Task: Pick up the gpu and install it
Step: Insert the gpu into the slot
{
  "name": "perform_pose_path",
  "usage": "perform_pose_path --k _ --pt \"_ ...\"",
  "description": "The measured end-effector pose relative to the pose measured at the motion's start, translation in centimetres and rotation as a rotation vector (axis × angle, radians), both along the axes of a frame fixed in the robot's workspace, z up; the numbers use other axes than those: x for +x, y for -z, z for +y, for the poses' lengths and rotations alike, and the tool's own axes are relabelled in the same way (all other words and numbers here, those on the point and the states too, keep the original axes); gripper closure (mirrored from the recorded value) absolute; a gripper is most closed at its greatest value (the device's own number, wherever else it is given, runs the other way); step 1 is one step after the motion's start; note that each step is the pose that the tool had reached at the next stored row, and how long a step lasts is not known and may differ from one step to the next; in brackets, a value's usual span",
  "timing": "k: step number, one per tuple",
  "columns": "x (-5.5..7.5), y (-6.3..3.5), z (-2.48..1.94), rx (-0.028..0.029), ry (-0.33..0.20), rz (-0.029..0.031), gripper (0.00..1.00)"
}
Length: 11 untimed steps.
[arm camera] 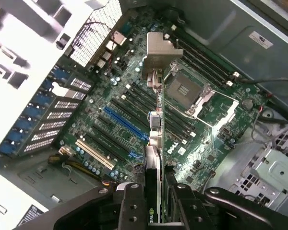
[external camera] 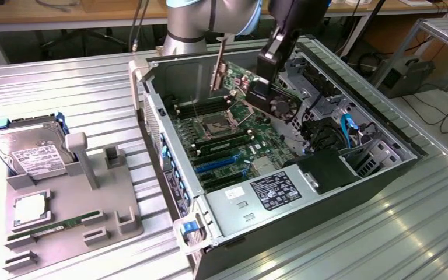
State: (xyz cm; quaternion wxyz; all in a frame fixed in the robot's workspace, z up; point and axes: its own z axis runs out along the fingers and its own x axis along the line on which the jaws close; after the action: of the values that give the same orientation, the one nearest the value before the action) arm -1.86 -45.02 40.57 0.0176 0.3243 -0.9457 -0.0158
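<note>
The gpu [external camera: 277, 104] is a dark card with a black fan, hanging tilted inside the open computer case [external camera: 380, 175], above the motherboard [external camera: 224, 140]. Its pale metal end bracket [external camera: 219, 69] points up toward the case's far wall. My gripper [external camera: 268, 81] is shut on the card's upper edge. In the wrist view the gpu [arm camera: 153, 139] runs edge-on away from my gripper [arm camera: 154, 208], with its bracket [arm camera: 158, 52] at the far end. It hovers over the motherboard's expansion slots, beside the blue slot [arm camera: 125, 122], and is clear of them.
The empty CPU socket [external camera: 212, 125] and the power supply [external camera: 275, 189] lie in the case, with cables and drive bays at the exterior view's right. Outside, a grey fixture [external camera: 76, 216] holds a hard drive [external camera: 30, 149], a CPU [external camera: 31, 209] and a RAM stick [external camera: 53, 227].
</note>
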Motion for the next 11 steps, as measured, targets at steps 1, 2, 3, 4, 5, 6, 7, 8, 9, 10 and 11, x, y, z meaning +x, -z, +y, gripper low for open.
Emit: perform_pose_path --k 1,2,3,4,5,6,7,8,9,10,11 --pt "0.0 0.05 0.0 0.0001 -0.021 -0.0007 0.74" --pt "0.0 0.08 0.0 0.0001 -0.039 -0.0013 0.74" --pt "0.0 0.14 0.0 0.0 -0.067 -0.0023 0.74" --pt "0.0 0.18 0.0 0.0001 -0.089 -0.0031 0.74" --pt "0.0 0.22 0.0 0.0001 -0.111 -0.0039 0.74" --pt "0.0 0.25 0.0 0.0001 -0.132 -0.0046 0.74" --pt "0.0 0.28 0.0 0.0001 -0.149 -0.0052 0.74" --pt "0.0 0.31 0.0 0.0002 -0.169 -0.0059 0.74" --pt "0.0 0.34 0.0 0.0002 -0.185 -0.0065 0.74" --pt "0.0 0.36 0.0 0.0002 -0.199 -0.007 0.74" --pt "0.0 0.39 0.0 0.0002 -0.217 -0.0079 0.74"
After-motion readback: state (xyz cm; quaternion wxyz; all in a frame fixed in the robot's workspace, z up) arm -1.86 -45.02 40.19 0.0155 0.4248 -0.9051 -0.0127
